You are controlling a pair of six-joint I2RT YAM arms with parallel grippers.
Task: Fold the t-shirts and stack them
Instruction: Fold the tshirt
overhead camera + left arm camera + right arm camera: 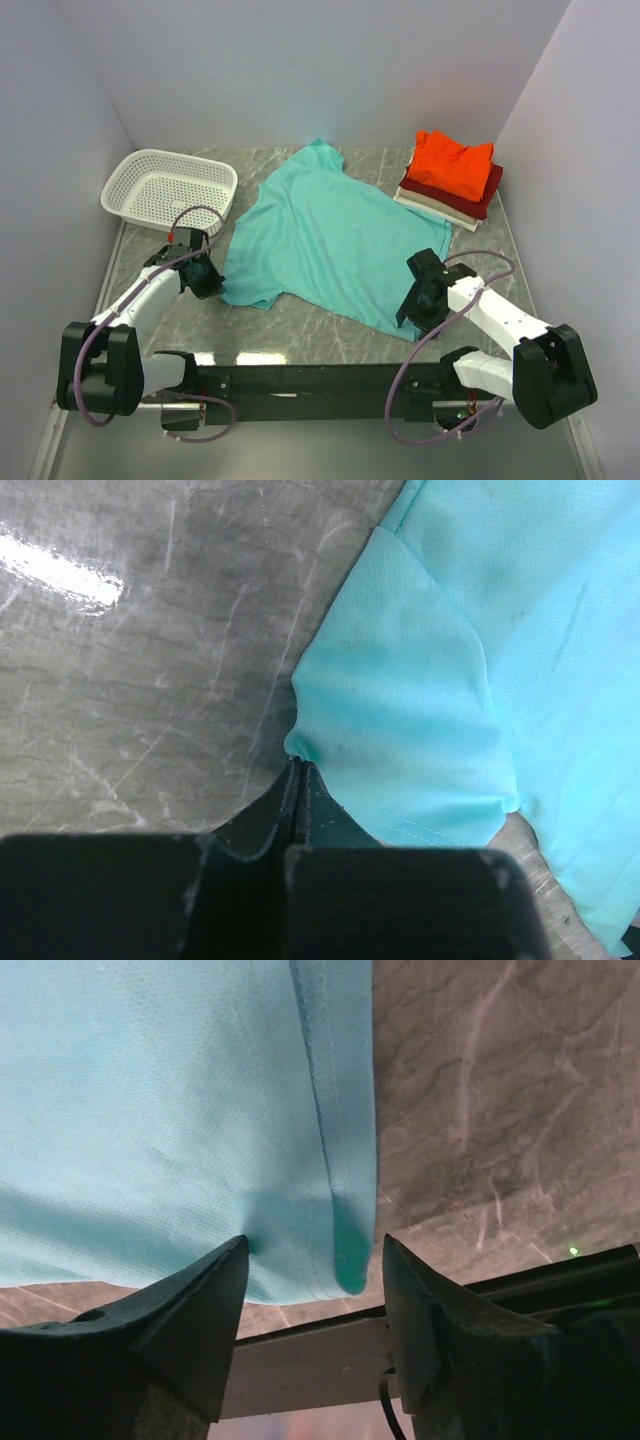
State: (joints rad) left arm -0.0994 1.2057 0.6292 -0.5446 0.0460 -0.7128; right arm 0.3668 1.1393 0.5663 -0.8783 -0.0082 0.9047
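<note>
A teal t-shirt [330, 240] lies spread flat on the marble table, collar toward the left. My left gripper [208, 284] sits at its near left sleeve. In the left wrist view the gripper [297, 763] is shut, and the sleeve edge [400, 730] puckers into its tips. My right gripper [408, 312] is at the shirt's near right hem corner. In the right wrist view it [315, 1245] stands open, with the hem corner [340, 1220] lying between the fingers. At the back right is a folded stack: an orange-red t-shirt [452, 162] on top, a dark red one [482, 198] under it, and a cream one [432, 206] at the bottom.
A white mesh basket [135, 170] stands at the back left beside the shirt. White walls close in the table on three sides. The black rail [300, 380] carrying the arm bases runs along the near edge, just behind the right gripper's fingers.
</note>
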